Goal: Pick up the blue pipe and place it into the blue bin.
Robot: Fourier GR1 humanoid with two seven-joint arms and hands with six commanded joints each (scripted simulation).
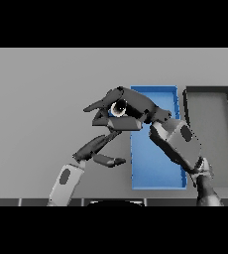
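The blue pipe is gripped by the right hand at the blue bin's left rim; the left hand, nearby, is held relaxed.

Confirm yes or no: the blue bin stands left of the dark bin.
Yes, the blue bin sits directly left of the dark bin on the table.

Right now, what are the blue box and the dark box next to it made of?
The blue bin looks like smooth plastic: flat, even colour, thin straight walls, no grain, though I can't be sure. The dark bin to its right looks like matte plastic or painted metal: dull black rim, grey floor, no shine.
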